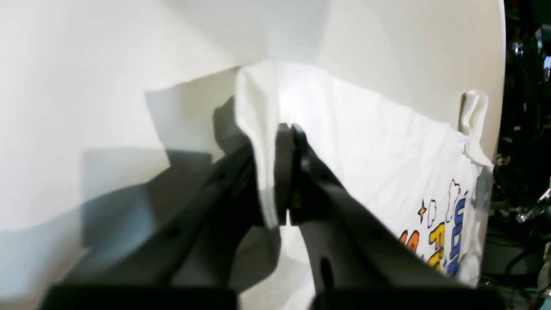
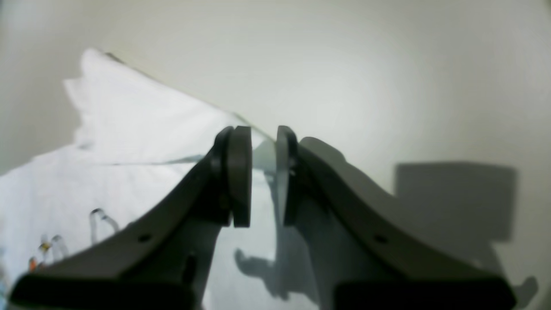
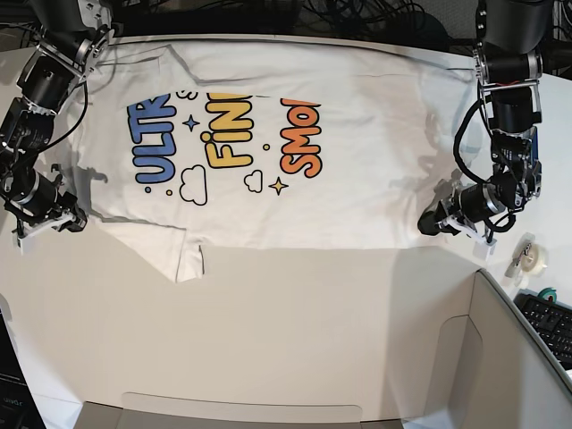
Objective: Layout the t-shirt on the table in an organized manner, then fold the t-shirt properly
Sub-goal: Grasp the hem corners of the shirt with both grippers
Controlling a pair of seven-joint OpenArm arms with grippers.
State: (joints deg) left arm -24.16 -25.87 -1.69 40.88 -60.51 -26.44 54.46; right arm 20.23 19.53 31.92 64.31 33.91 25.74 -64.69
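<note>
We see the t-shirt (image 3: 268,170) spread print-up across the far half of the table (image 3: 295,331), one sleeve folded at its near left. The left gripper (image 1: 286,172), arm bent low at the shirt's right edge, is pinching a fold of white fabric. The right gripper (image 2: 263,176), low by the left edge, has its jaws slightly apart, holding nothing we can see.

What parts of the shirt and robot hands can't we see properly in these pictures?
- t-shirt: far ends of print lines, folded under, base view.
- t-shirt print: partly hidden by gripper, left wrist view.
- left gripper: pinched cloth hidden between fingers.
- right gripper: blurred, right wrist view.
</note>
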